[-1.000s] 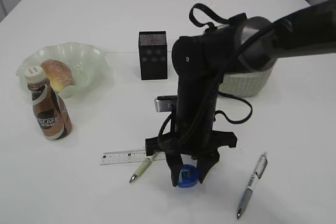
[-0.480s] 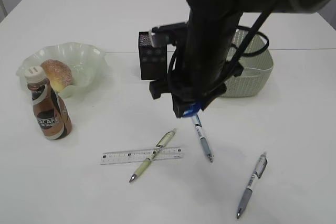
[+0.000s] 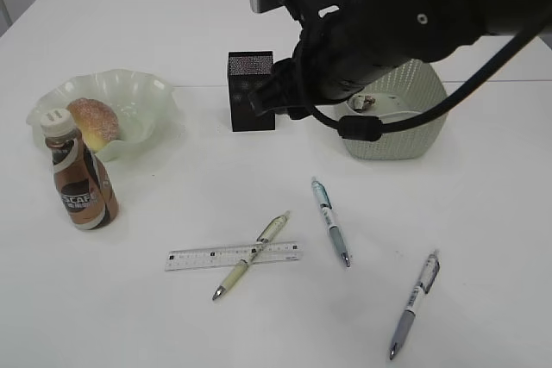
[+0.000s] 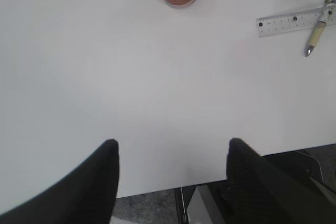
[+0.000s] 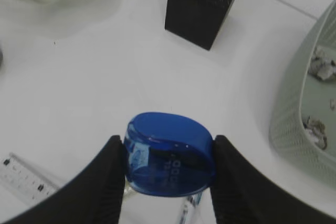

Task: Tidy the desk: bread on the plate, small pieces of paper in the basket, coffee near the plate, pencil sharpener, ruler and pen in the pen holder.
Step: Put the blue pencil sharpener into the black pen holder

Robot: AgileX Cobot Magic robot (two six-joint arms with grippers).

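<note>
1. Lifted clear of the desk's (image 3: 483,239) front area within the last second, our right gripper (image 5: 167,153) rose and swung back toward the pen holder (image 3: 251,90), uncovering the blue-capped pen (image 3: 330,221) it had hidden.
2. We gripped the blue pencil sharpener (image 5: 169,153) between both right fingers, hanging above bare tabletop in front of the pen holder.
3. Our left gripper (image 4: 172,174) hovered spread and holding nothing over the desk's near edge, floor showing beyond it.
4. We counted three pens: a green one (image 3: 251,256) lying across the ruler (image 3: 234,255), the blue-capped one just right of them, a grey one (image 3: 414,303) nearer the front right.
5. One ruler, one coffee bottle (image 3: 78,181), one bread bun (image 3: 94,122) on the plate (image 3: 151,96), one basket (image 3: 405,131).
6. Two paper pieces (image 5: 320,93) lay inside the basket, seen from the right wrist.
7. Wide open desk stretched along the front left and far right; the coffee stood just beside the plate at the left edge.
</note>
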